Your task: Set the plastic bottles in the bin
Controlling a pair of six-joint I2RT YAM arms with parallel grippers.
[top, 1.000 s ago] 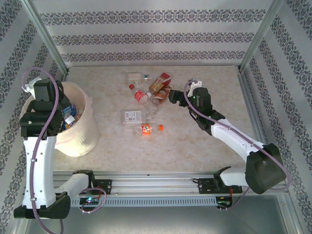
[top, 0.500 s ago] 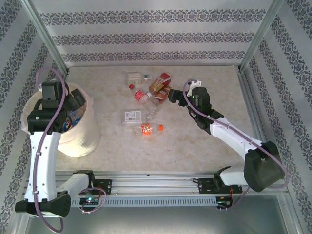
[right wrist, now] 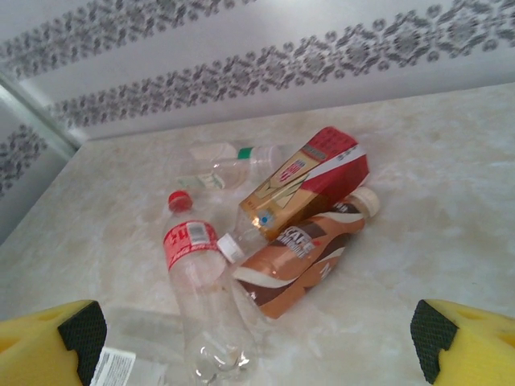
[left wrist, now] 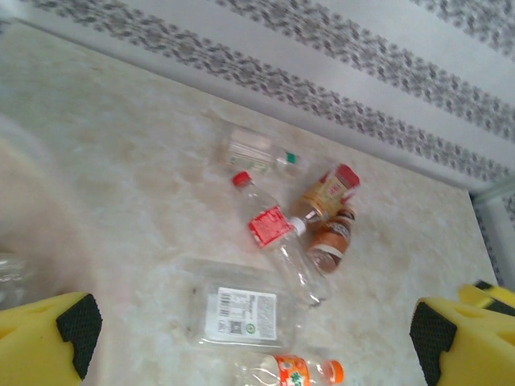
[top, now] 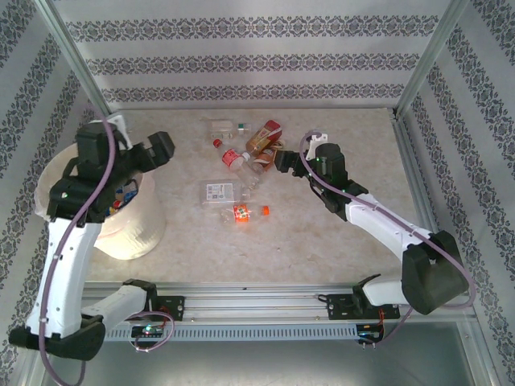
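Note:
Several plastic bottles lie in a loose heap at mid-table: a clear one with a green cap [top: 228,126], a red-labelled one [top: 230,158], an amber one with a red end [top: 264,135], a brown coffee bottle [top: 271,153], a flat clear one with a white label [top: 220,192] and an orange-labelled one [top: 248,212]. The cream bin [top: 133,233] stands at the left with bottles inside. My left gripper [top: 161,149] hangs open and empty by the bin's right rim, facing the heap. My right gripper [top: 280,158] is open just right of the brown bottle [right wrist: 298,261], holding nothing.
Patterned walls and metal posts close in the table on three sides. The marble top [top: 354,121] is bare to the right of the heap and along the front by the rail [top: 257,301].
My left gripper opened and swung right toward the table. My right gripper crept slightly left toward the heap.

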